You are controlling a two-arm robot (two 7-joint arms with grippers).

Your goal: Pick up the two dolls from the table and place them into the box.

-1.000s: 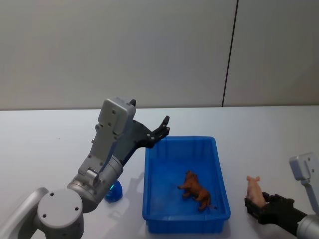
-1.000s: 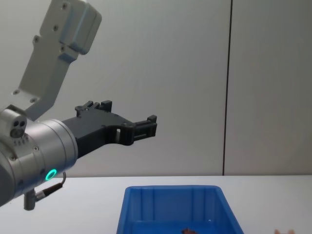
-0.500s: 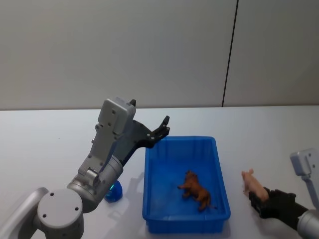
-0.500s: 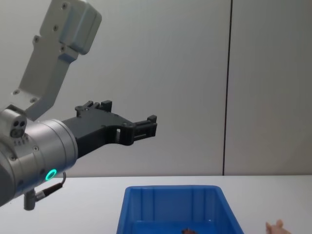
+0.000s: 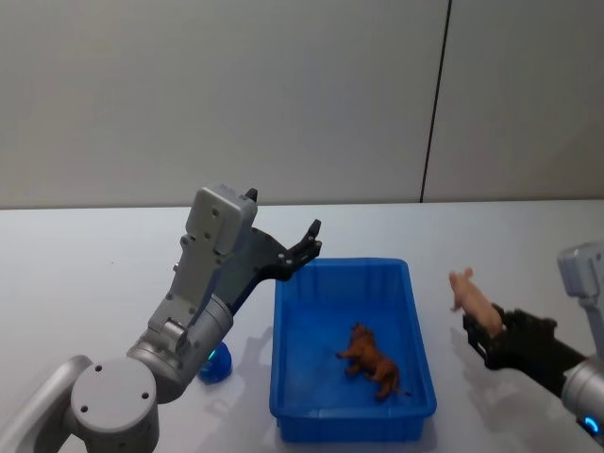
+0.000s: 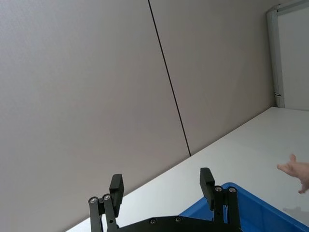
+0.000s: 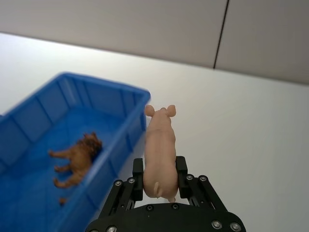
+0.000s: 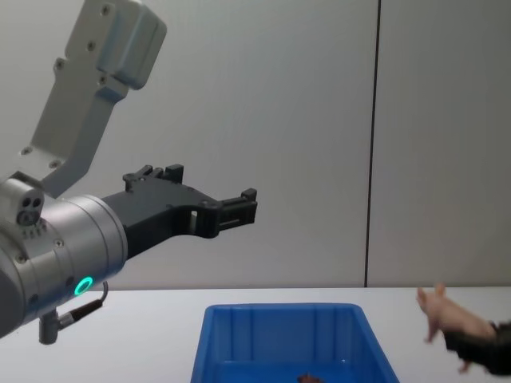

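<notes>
R gripper [image 7: 159, 167] clamps pale pink doll [image 7: 160, 142]: stubby limbs, small ears.

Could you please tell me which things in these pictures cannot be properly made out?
- Blue doll: head view, mostly hidden behind the left arm.
- Brown doll: chest view, cut off by the bottom edge.
- Pink doll: right wrist view, flanks covered by the right gripper clamping it.
- Box: chest view, near wall cut off below.
</notes>
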